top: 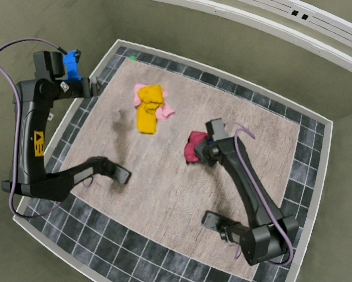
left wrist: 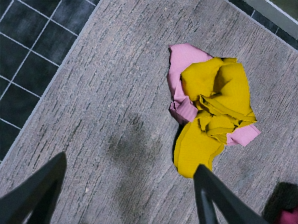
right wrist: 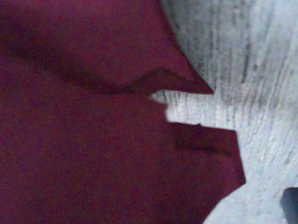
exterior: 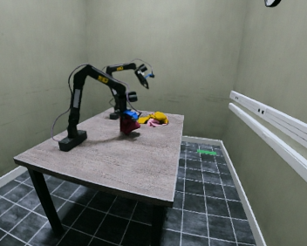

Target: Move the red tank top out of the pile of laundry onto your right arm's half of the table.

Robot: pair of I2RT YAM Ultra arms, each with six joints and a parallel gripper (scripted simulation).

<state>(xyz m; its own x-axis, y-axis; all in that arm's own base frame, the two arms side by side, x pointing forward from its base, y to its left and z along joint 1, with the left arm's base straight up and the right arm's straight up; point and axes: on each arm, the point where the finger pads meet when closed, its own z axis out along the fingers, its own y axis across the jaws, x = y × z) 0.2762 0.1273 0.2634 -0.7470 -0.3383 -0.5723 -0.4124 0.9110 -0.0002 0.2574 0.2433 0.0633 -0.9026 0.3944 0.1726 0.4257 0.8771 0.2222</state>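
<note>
The red tank top hangs bunched from my right gripper, just above the table near its middle, a little toward the right arm's side. The cloth hides the right fingertips, which are shut on it. It fills much of the right wrist view. A yellow piece lies on top of a pink piece on the left arm's half, apart from the red one. My left gripper is open and empty, raised beside the pile.
The table carries both arm bases along one long edge. The left arm's shadow falls on the table beside the yellow and pink pieces. Dark tiled floor surrounds the table, and no cloth shows on it.
</note>
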